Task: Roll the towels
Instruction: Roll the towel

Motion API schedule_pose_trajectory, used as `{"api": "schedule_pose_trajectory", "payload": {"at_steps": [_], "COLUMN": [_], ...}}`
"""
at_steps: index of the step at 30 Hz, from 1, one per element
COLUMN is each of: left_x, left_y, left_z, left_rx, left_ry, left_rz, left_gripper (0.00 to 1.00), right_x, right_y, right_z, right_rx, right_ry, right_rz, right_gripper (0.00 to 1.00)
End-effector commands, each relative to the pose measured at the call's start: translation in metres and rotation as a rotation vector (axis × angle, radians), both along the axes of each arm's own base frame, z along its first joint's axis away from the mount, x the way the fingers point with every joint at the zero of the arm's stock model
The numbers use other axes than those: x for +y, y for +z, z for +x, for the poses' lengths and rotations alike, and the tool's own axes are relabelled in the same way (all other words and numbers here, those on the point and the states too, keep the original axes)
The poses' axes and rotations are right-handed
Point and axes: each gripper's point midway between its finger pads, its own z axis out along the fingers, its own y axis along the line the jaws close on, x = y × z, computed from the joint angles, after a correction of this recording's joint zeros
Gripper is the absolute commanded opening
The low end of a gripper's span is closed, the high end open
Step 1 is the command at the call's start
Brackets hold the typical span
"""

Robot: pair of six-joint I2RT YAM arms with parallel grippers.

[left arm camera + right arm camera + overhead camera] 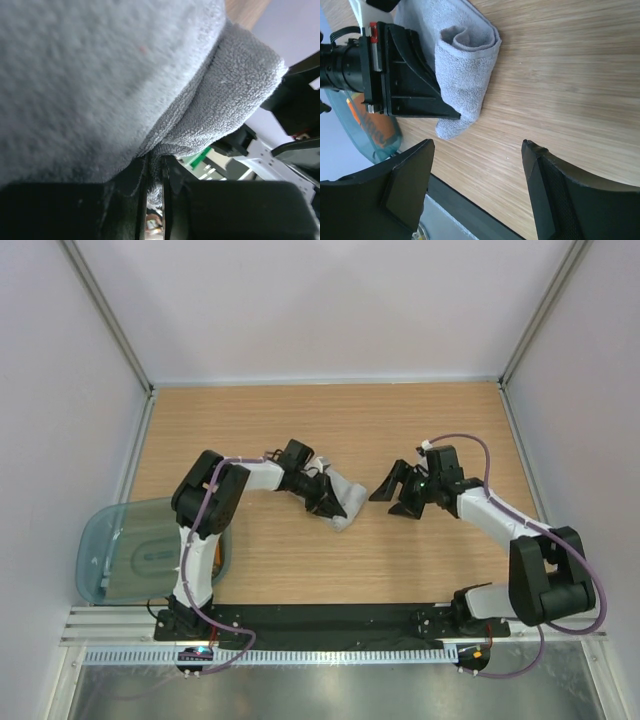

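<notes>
The light grey towel [343, 502] lies rolled up on the wooden table, near the centre. In the right wrist view the grey towel [467, 70] shows its spiral end. My left gripper [326, 504] is shut on the roll's near end. In the left wrist view a fold of grey towel [220, 100] is pinched between that left gripper [154, 167]. My right gripper [392, 497] hovers open just right of the roll, apart from it, and the right gripper [477, 146] holds nothing. The orange towel is not clearly in view.
A translucent teal tub [105, 540] overhangs the table's left front edge beside the left arm's base. An orange patch [372, 129] shows through the tub [387, 142]; I cannot tell what it is. Metal frame posts and white walls enclose the table [330, 420].
</notes>
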Motion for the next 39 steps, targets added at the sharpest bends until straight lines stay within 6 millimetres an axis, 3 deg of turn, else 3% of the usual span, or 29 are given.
{"api": "schedule_pose_trajectory", "payload": {"at_steps": [1, 7, 14, 20, 23, 27, 29, 31, 34, 38, 39], "left_x": [0.006, 0.014, 0.015, 0.015, 0.016, 0.018, 0.018, 0.02, 0.029, 0.039, 0.039], "left_y": [-0.011, -0.021, -0.023, -0.025, -0.025, -0.025, -0.023, -0.022, -0.013, 0.006, 0.019], "left_z": [0.012, 0.017, 0.016, 0.014, 0.015, 0.017, 0.017, 0.017, 0.023, 0.034, 0.036], "left_rx": [0.08, 0.16, 0.184, 0.198, 0.201, 0.193, 0.178, 0.153, 0.047, -0.131, -0.19], "left_ry": [0.045, 0.074, 0.063, 0.049, 0.048, 0.053, 0.055, 0.051, 0.051, 0.049, 0.041], "left_rz": [-0.016, -0.023, -0.039, -0.041, -0.046, -0.039, -0.03, -0.012, 0.06, 0.161, 0.172], "left_gripper": [0.0, 0.0, 0.0, 0.01, 0.01, 0.01, 0.01, 0.05, 0.21, 0.34, 0.36], "right_x": [0.025, 0.048, 0.06, 0.062, 0.063, 0.062, 0.063, 0.064, 0.061, 0.055, 0.055], "right_y": [0.014, -0.009, -0.048, -0.065, -0.07, -0.077, -0.076, -0.074, -0.071, -0.068, -0.067], "right_z": [0.017, 0.03, 0.042, 0.053, 0.057, 0.059, 0.061, 0.062, 0.059, 0.046, 0.045], "right_rx": [-0.099, -0.127, -0.083, -0.087, -0.084, -0.07, -0.061, -0.061, -0.039, 0.032, 0.042], "right_ry": [0.027, 0.068, 0.08, 0.061, 0.058, 0.05, 0.052, 0.055, 0.053, 0.065, 0.069], "right_rz": [0.116, 0.092, 0.026, -0.01, -0.02, -0.033, -0.035, -0.035, -0.061, -0.103, -0.101], "right_gripper": [0.77, 0.76, 0.66, 0.59, 0.47, 0.18, 0.13, 0.1, 0.07, 0.02, 0.01]}}
